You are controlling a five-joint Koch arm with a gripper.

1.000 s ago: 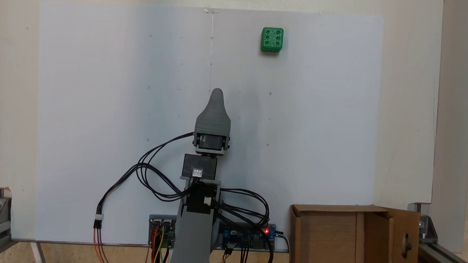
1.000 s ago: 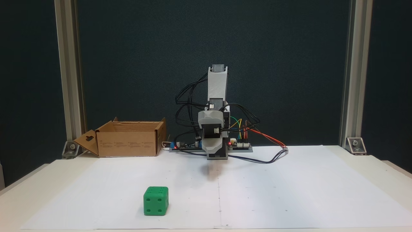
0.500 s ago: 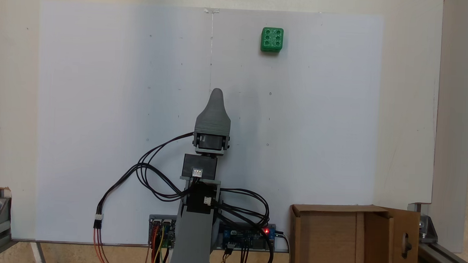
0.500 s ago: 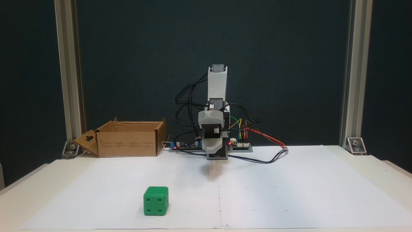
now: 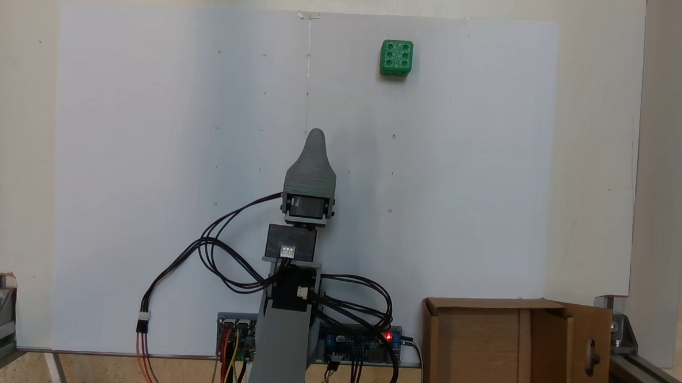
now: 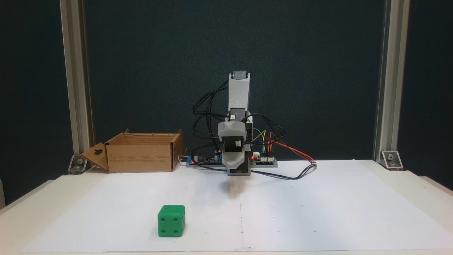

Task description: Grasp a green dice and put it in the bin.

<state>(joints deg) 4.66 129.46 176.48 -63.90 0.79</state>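
Green dice: the green dice [image 5: 396,58] [image 6: 171,220] sits on the white paper sheet [image 5: 147,148] [image 6: 318,212], resting flat on one face. In a fixed view from above its six-pip face points up; in a fixed view from the front a four-pip face shows.
Dice position: near the far edge of the sheet in the view from above, right of the sheet's centre line; in the front view it is close to the camera and left of the centre line. Nothing touches it.
Bin: the bin [image 5: 483,350] [image 6: 141,154] is a brown cardboard box standing open at the arm's end of the surface [image 5: 15,143] [image 6: 424,187], well apart from the dice. One flap [image 5: 590,355] [image 6: 95,157] with a slot cutout hangs outward.
Gripper: the gripper [image 5: 316,136] [image 6: 238,171] is folded in near the arm's base, pointing nearly level toward the sheet's far edge, well apart from both dice and bin.
Fingers: from above only one grey tapered tip shows, and from the front the two parts seem to lie one behind the other, so I cannot tell whether they are spread or pressed together. Nothing is seen held.
Arm: grey arm [image 5: 280,338] [image 6: 239,90] upright over its base, with black cables [image 5: 223,255] [image 6: 205,117] looping beside it.
Base: circuit boards [image 5: 363,345] [image 6: 263,159] with a red light lie at the sheet's edge.
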